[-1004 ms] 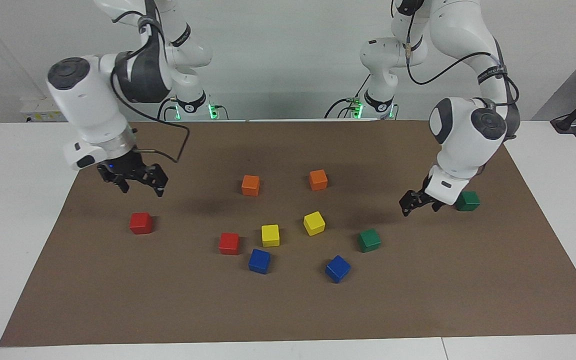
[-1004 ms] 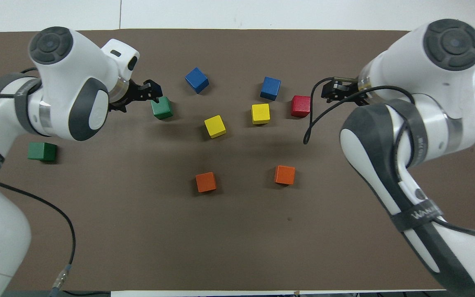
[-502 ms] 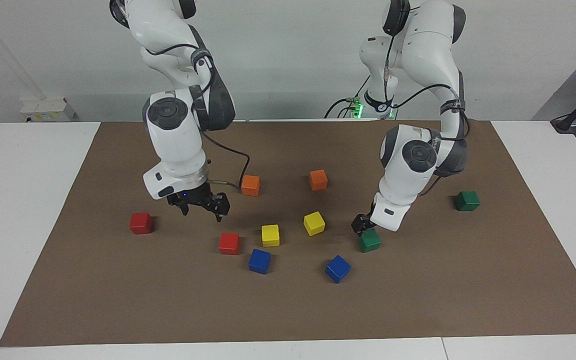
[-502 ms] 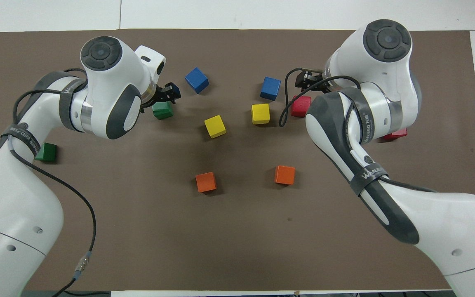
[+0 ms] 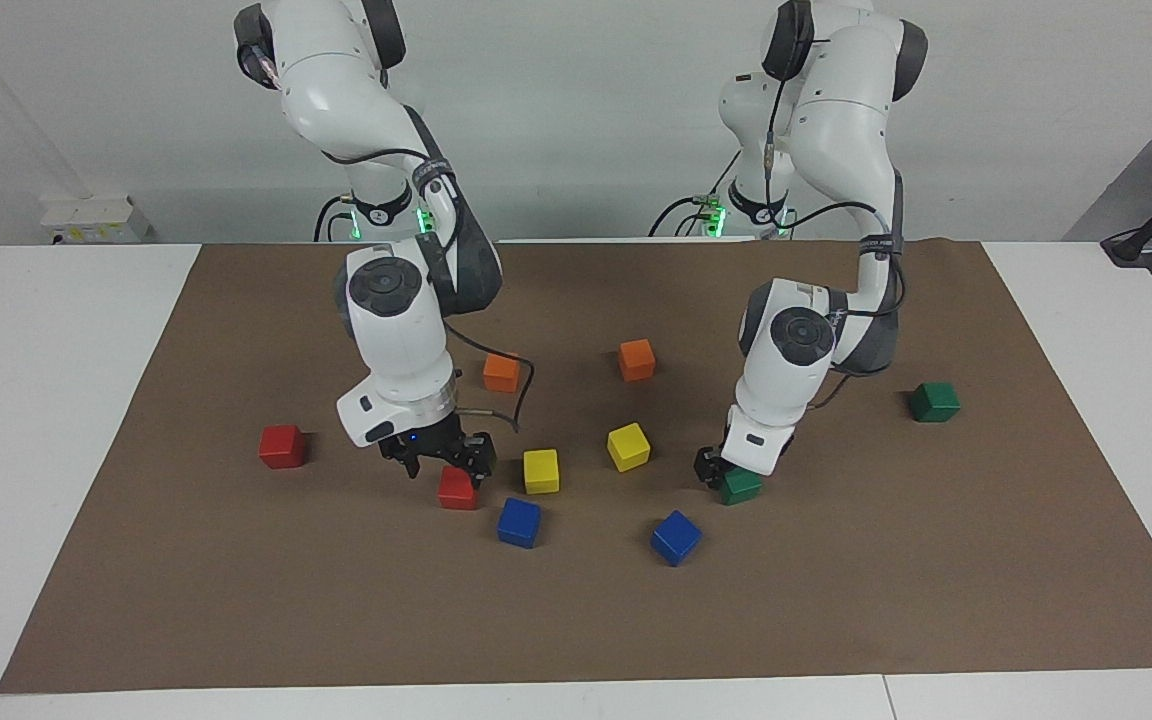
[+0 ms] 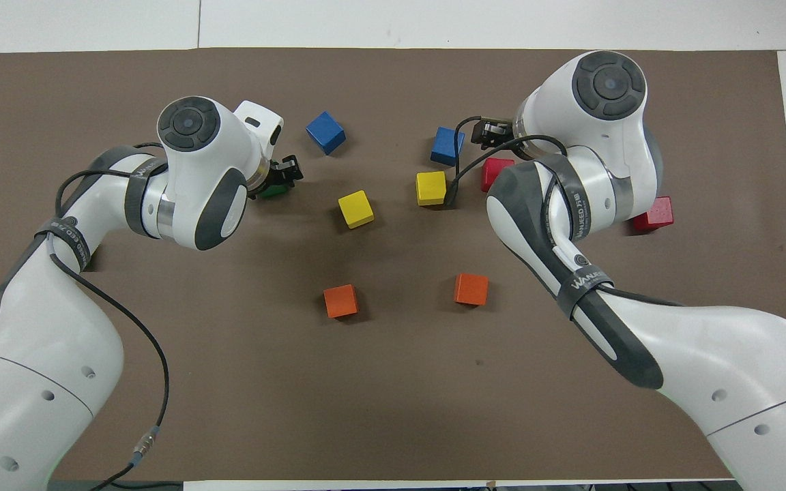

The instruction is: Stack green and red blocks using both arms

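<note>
Facing cam: high, across the white surface, looking at both arms, moderately far. Overhead cam: above robots' end, steeply down, closer. Half-turn apart. Both share the flat brown paper mat.

Robotics laboratory: two white bench-mounted arms, brown mat over white table, plain grey wall, lit controller bases, loose cabling.

Red, green, yellow, blue, orange cubes; brown mat; white arms.
</note>
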`<state>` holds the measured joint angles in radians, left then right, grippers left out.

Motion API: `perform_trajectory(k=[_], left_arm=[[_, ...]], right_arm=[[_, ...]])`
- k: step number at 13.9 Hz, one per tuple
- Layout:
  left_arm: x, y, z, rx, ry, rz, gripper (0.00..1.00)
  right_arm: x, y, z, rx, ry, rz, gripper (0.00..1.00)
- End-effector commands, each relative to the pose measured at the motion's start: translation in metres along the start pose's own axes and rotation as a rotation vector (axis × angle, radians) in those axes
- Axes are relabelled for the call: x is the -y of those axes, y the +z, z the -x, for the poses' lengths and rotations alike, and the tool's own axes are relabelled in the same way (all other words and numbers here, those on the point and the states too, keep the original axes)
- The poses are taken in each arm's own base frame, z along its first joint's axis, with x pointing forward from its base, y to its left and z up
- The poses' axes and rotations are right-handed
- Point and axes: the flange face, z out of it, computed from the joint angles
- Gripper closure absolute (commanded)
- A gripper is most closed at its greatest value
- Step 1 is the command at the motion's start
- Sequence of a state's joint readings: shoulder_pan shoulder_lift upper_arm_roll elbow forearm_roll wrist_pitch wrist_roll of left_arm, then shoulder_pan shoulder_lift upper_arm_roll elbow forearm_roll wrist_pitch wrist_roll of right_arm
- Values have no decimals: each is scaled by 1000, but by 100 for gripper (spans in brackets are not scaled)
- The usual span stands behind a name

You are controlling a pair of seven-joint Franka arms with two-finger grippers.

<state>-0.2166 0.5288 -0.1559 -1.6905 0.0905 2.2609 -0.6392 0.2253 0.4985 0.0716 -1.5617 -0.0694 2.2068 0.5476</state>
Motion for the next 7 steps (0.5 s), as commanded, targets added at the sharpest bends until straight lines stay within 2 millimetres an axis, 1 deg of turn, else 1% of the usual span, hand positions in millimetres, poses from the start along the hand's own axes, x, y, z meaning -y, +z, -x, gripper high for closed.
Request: perform_trajectory(k=[1, 2, 4, 5, 7], left_arm=[[-3, -5, 7, -15, 3, -35, 100], [-1, -12, 3, -22, 15, -58, 100], [3, -33, -10, -12, 4, -68, 100], [17, -43, -19, -12, -17, -70, 100], [49, -69, -30, -11, -20, -75, 100]], right_arm=[[-6, 14, 14, -7, -82, -4, 1], [-7, 16, 17, -7, -88, -4, 0], [-10, 23, 22, 5, -114, 3, 0], [-11, 29, 26, 7, -143, 2, 0], [-15, 37, 34, -3, -151, -5, 0]])
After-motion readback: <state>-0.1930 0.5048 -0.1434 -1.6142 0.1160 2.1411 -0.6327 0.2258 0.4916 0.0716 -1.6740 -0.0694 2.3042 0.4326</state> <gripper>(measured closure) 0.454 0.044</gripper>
